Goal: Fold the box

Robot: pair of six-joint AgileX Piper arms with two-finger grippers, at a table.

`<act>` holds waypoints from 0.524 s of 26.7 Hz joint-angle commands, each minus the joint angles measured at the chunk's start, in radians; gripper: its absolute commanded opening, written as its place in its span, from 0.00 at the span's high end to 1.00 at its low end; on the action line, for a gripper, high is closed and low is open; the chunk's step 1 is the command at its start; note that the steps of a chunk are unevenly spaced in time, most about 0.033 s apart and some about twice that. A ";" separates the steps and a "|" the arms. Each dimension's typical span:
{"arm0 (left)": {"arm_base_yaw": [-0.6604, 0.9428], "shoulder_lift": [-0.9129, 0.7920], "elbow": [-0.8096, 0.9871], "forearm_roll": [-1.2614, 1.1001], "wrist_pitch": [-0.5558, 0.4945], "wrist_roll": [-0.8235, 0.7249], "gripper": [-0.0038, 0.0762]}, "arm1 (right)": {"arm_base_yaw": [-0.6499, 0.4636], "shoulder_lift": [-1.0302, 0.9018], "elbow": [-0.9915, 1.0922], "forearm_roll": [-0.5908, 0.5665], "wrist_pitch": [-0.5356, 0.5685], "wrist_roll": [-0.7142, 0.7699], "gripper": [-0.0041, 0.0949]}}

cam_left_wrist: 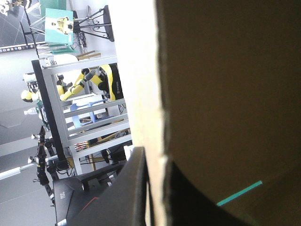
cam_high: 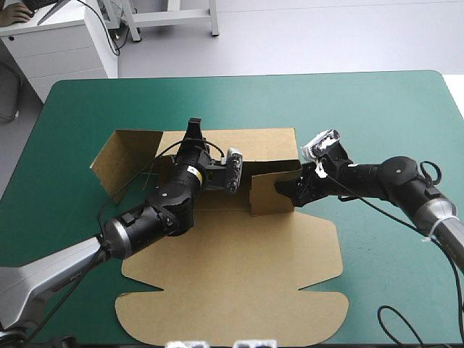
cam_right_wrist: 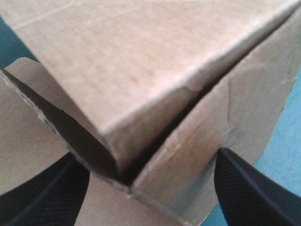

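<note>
The box [cam_high: 239,254] lies about the middle of the table, on the teal-green cover [cam_high: 377,116], and is partly formed. Its far wall [cam_high: 264,148] stands upright along the side away from the robot. The left side flap [cam_high: 127,156] is raised but leans outward, tilted. The right side wall [cam_high: 270,194] stands up, turned in along the base. The lid [cam_high: 232,304] lies flat toward the near edge of the table, its scalloped border close to that edge.

The left gripper [cam_high: 194,132] sits at the top edge of the far wall, near its left end. In the left wrist view the brown board [cam_left_wrist: 225,94] fills the space ahead. One black finger [cam_left_wrist: 127,197] lies against the near side of the board's edge and a dark shape lies on the other side, so the fingers are all but closed with the sheet between them.

The right gripper [cam_high: 288,190] is at the outer face of the right side wall. In the right wrist view its fingers [cam_right_wrist: 254,188] stand wide apart. A raised corner of the box [cam_right_wrist: 141,61] sits between them, its two panels meeting at a narrow gap. Whether either finger touches the board cannot be told. Teal-green cover [cam_right_wrist: 287,155] shows beside the corner.
</note>
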 commanded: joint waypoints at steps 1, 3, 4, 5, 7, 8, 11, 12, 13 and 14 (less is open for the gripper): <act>-0.009 -0.020 -0.012 -0.058 -0.052 -0.002 0.95 | 0.045 -0.027 -0.025 0.051 -0.001 -0.025 0.27; -0.009 -0.020 -0.012 -0.058 -0.045 -0.002 0.95 | 0.068 -0.027 -0.025 0.046 -0.027 -0.026 0.27; -0.009 -0.020 -0.012 -0.058 -0.041 -0.002 0.95 | 0.077 -0.027 -0.025 0.046 -0.039 -0.026 0.27; -0.009 -0.020 -0.012 -0.058 -0.038 -0.002 0.95 | 0.084 -0.027 -0.025 0.046 -0.064 -0.026 0.27; -0.009 -0.020 -0.012 -0.058 -0.034 -0.002 0.95 | 0.089 -0.027 -0.025 0.044 -0.101 -0.026 0.27; -0.009 -0.020 -0.012 -0.058 -0.032 -0.002 0.95 | 0.089 -0.027 -0.025 0.049 -0.109 -0.026 0.27; -0.009 -0.020 -0.012 -0.058 -0.027 -0.002 0.95 | 0.089 -0.027 -0.025 0.049 -0.144 -0.026 0.27; -0.009 -0.020 -0.012 -0.058 -0.027 -0.002 0.95 | 0.089 -0.027 -0.025 0.049 -0.157 -0.026 0.27; -0.009 -0.020 -0.012 -0.058 -0.027 -0.002 0.95 | 0.089 -0.027 -0.025 0.049 -0.169 -0.026 0.27; -0.009 -0.020 -0.012 -0.058 -0.027 -0.002 0.95 | 0.089 -0.027 -0.025 0.049 -0.183 -0.024 0.28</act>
